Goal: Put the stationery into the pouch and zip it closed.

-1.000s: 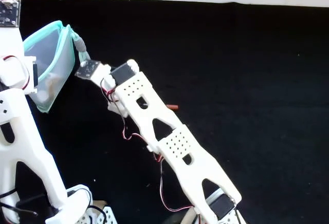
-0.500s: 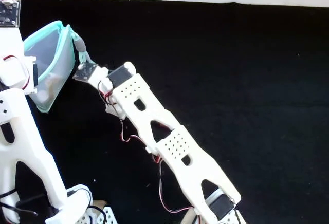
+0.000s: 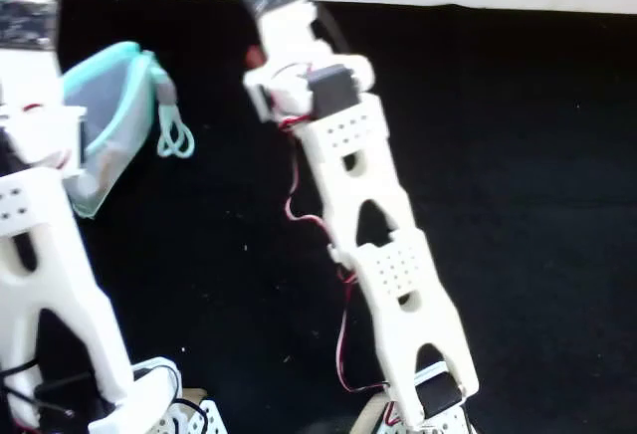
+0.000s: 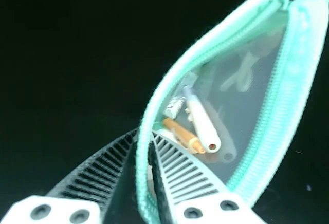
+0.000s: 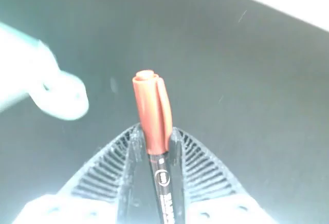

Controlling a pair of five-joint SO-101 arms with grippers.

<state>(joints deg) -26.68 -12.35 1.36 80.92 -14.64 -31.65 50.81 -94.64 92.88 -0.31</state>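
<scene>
My left gripper (image 4: 145,136) was clenched on the pouch (image 4: 252,75), its rim pinched between the fingers. The teal zip edge (image 4: 205,49) gaped wide beyond the fingertips. Just past them, inside the pouch, lay a white pen (image 4: 203,124) and an orange pen (image 4: 180,135). My right gripper (image 5: 153,129) grasped a black marker (image 5: 151,106) by the barrel, with the red-brown cap standing out past the fingertips. In the high view that gripper sat well apart from the pouch's mouth. The far edge of the black table (image 3: 518,155) lay just beyond it, and open tabletop spread to its other side.
</scene>
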